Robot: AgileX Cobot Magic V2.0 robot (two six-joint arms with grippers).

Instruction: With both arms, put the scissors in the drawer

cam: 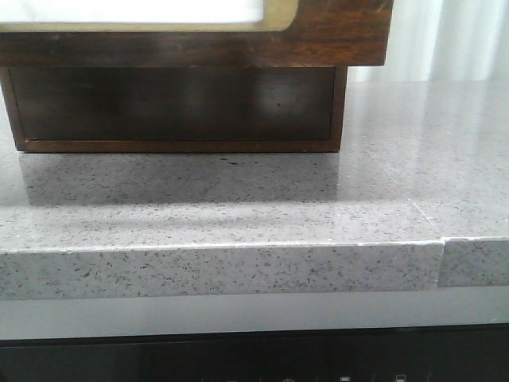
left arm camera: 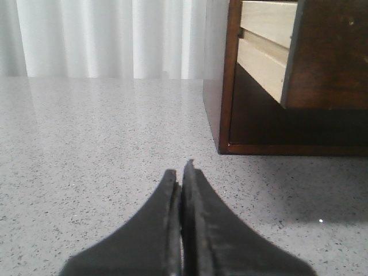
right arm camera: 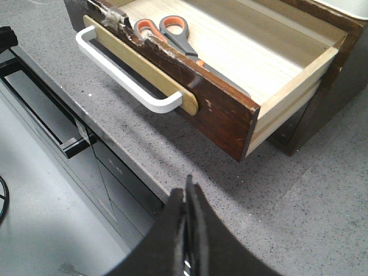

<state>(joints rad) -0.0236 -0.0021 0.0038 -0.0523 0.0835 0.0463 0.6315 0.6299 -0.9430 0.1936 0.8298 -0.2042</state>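
The drawer stands pulled out of its cabinet, its scuffed dark brown front carrying a white handle on a pale gold plate. The scissors, with dark grey handles and orange-lined loops, lie inside on the pale wood floor, close behind the front. In the front view the drawer front fills the top edge. In the left wrist view the drawer shows from the side. My left gripper is shut and empty over the counter beside the cabinet. My right gripper is shut and empty above the counter's front edge, short of the drawer.
The dark wooden cabinet stands on the grey speckled counter, with its lower recess in shadow. The counter's front edge has a seam at the right. A dark appliance front lies below. White curtains hang behind.
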